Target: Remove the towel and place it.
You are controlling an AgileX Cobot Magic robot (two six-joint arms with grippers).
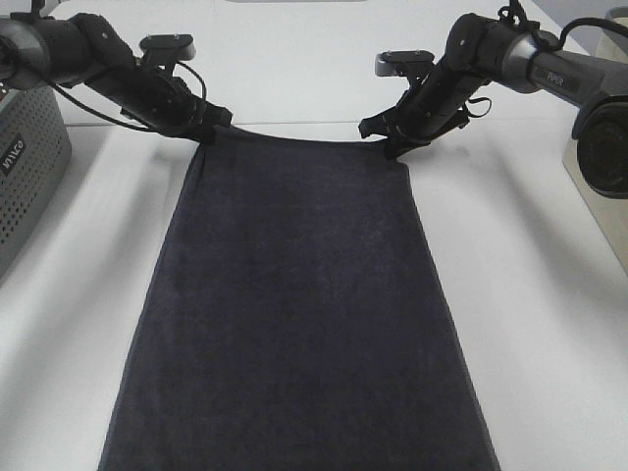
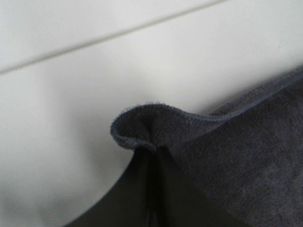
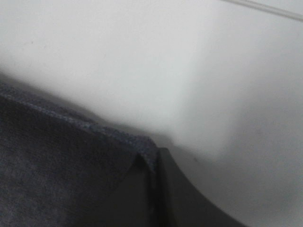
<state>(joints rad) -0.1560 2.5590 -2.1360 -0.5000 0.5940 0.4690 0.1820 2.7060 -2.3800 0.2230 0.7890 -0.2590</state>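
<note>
**Both grippers pinching the far corners of the towel**

Exterior high view: the dark towel (image 1: 294, 314) lies lengthwise on the white counter (image 1: 549, 324), its far edge lifted and sagging slightly between the left gripper (image 1: 209, 126) and the right gripper (image 1: 388, 145). A grey perforated box (image 1: 25, 172) stands at the left edge.

Left wrist view: the jaws are clamped on a corner of the towel (image 2: 156, 127), which curls into a small loop above them.

Right wrist view: the corner (image 3: 142, 149) is pinched flat, hem visible, without such a curl.
</note>
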